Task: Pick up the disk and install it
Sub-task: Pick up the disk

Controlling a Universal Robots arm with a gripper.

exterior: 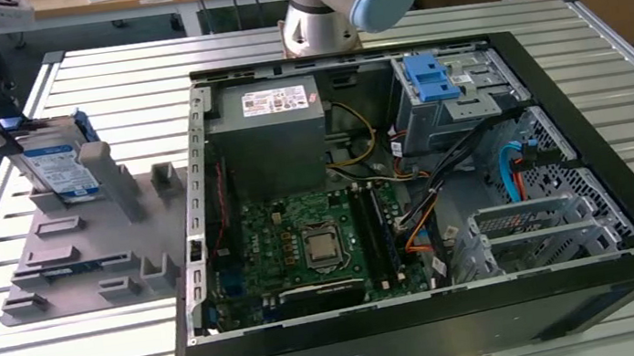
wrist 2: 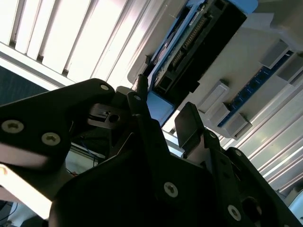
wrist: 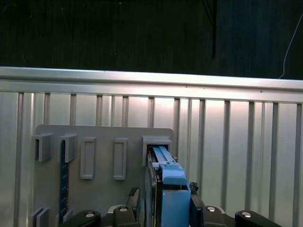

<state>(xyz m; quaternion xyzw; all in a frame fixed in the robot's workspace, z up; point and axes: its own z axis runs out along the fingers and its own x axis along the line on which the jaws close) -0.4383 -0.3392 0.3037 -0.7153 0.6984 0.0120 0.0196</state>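
While the disk (exterior: 58, 171) stands on edge in the grey holder (exterior: 94, 253) at the exterior view's left, outside the computer case (exterior: 433, 310), the end effector (exterior: 7, 134) hangs directly over its upper end, spread open and straddling it, not clamped.

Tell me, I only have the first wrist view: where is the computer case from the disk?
Observer: In the exterior view, the open case lies on the exterior view's right of the disk, which stands upright in a grey holder.
Operator: Where's the drive cage?
Observer: The cage is in the case's corner nearest the arm, with a blue bracket on top.
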